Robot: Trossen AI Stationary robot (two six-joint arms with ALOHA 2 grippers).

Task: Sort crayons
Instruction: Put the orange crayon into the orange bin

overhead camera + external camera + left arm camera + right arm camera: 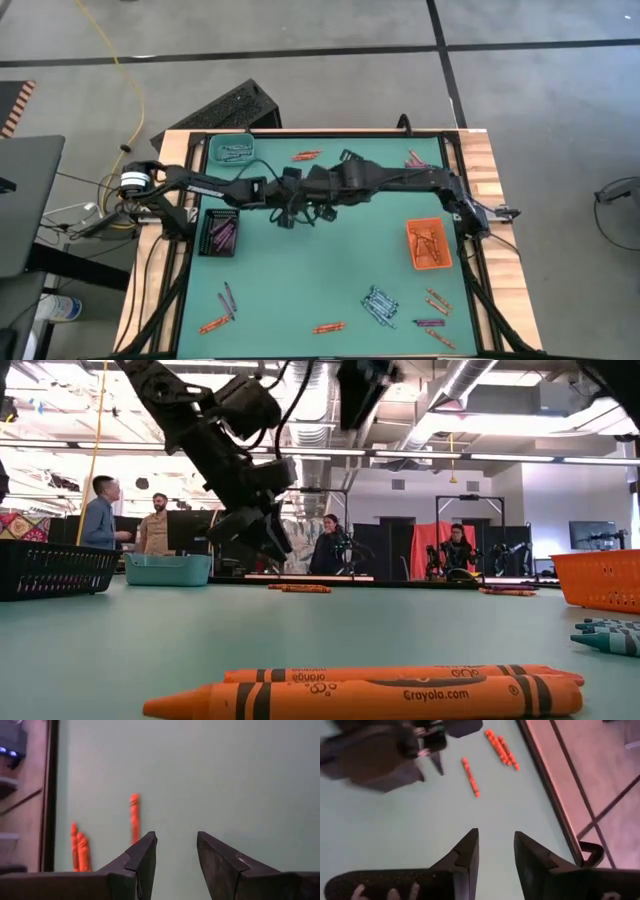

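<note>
Both arms hover mid-desk with jaws parted and empty; the crayons (330, 327) look light, stiff, probably brittle, best pinched mid-shaft.

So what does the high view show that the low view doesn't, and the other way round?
Only the high view shows purple crayons filling the black tray. Only the low view shows people standing in the room beyond the table. Both show the teal tray at the far left, the orange tray on the right, a grey-blue crayon pile, and orange crayons near the front edge.
</note>
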